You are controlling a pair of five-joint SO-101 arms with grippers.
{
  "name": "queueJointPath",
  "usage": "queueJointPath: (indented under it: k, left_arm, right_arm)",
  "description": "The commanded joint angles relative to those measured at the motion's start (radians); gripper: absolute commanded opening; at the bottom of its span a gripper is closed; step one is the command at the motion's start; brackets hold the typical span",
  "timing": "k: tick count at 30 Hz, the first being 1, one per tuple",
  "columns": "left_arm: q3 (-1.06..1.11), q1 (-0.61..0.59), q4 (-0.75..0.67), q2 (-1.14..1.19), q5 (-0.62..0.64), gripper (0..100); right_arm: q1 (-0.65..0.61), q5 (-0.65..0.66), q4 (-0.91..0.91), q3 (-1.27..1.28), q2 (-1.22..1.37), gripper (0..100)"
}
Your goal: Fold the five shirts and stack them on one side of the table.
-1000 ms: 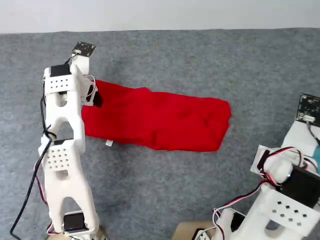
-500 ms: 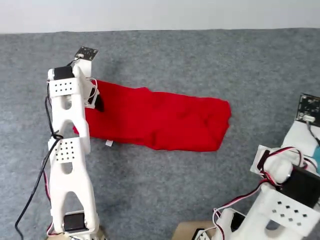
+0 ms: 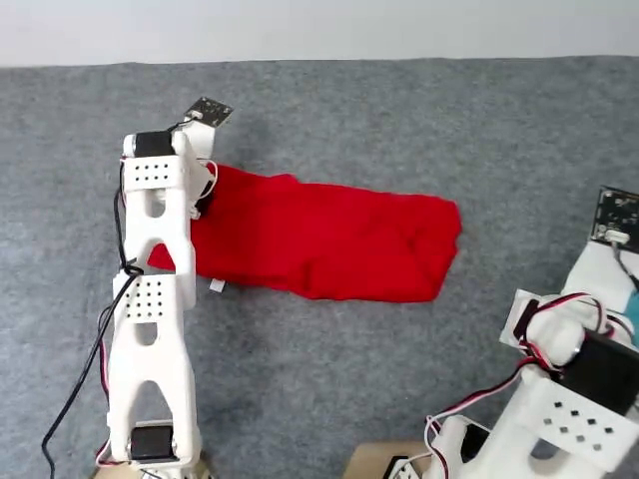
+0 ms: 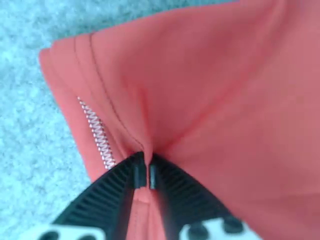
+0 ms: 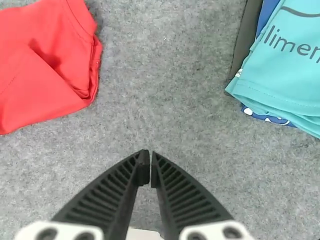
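A red shirt (image 3: pixel 319 239) lies folded into a long strip across the middle of the grey table. My left gripper (image 3: pixel 203 200) sits at the strip's left end, shut on a pinch of the red shirt (image 4: pixel 210 90) near its hem. Over bare carpet at the table's right side, my right gripper (image 5: pixel 146 167) is shut with nothing in it; the red shirt's right end (image 5: pixel 45 60) lies ahead of it. A stack of folded shirts (image 5: pixel 285 65), teal on top, rests close by.
The grey carpet (image 3: pixel 399 110) covers the table, with open room behind and in front of the red strip. A small white tag (image 3: pixel 218 286) pokes out at the shirt's near edge. The right arm's body (image 3: pixel 559 389) fills the near right corner.
The left arm has swung to the right, but the left end of the red shirt lies where it was. The right arm has not moved.
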Motion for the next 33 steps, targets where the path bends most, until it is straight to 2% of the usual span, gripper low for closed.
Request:
queueJointPath:
  k: [1,7,12,18,24,28,33]
  left_arm:
    - [-0.013,0.006,0.026,-0.02,-0.008,0]
    - [-0.013,-0.014,0.029,-0.041,-0.002,0]
    - [-0.005,-0.052,0.029,-0.18,0.0,0]
    - [0.174,-0.021,0.029,-0.393,-0.002,0]
    - [0.355,0.069,0.026,-0.542,-0.003,0]
    - [0.377,0.083,0.02,-0.549,-0.003,0]
    - [0.375,0.044,0.015,-0.5,-0.005,3]
  right_arm:
    - [-0.007,-0.009,0.036,-0.003,-0.025,1.5]
    - [-0.007,-0.008,0.036,-0.003,-0.025,1.5]
    - [-0.007,-0.008,0.036,-0.003,-0.025,1.5]
    - [-0.007,-0.011,0.028,-0.003,-0.025,1.5]
    - [-0.007,-0.011,0.03,-0.003,-0.025,1.5]
    - [-0.007,-0.011,0.036,-0.003,-0.025,1.5]
    - [-0.007,-0.008,0.036,-0.003,-0.027,1.5]
